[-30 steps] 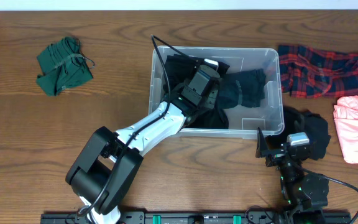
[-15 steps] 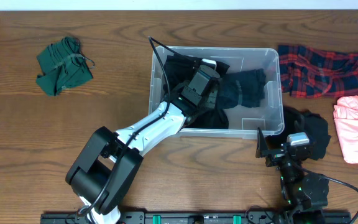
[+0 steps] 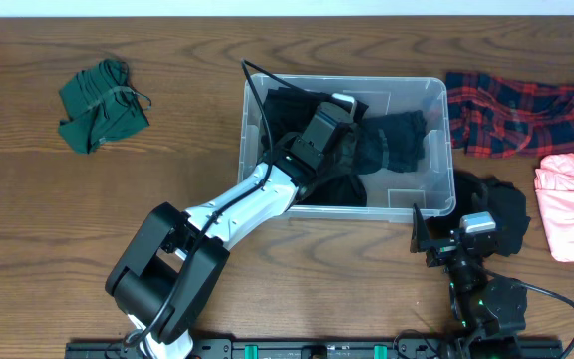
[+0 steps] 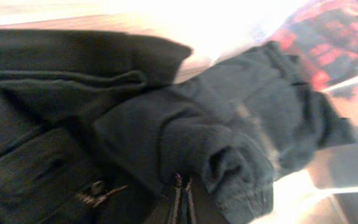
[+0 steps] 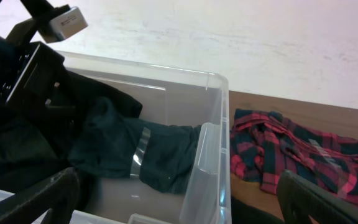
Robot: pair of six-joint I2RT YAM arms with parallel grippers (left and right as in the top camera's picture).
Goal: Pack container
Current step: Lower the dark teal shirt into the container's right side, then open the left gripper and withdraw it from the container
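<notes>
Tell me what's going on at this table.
The left arm is reaching into the large clear plastic bin. The left tool is shut, low among the dark clothes already inside. The right tool sits open and empty by the bin's near right corner. A green garment, a red plaid garment, a pink garment and a black garment lie outside on the wooden table.

No writing or number is legible on anything here.

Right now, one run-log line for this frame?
left gripper: shut, among dark clothes inside container | right gripper: open, empty, beside container | on table: green garment, plaid shirt, pink garment, black garment
</notes>
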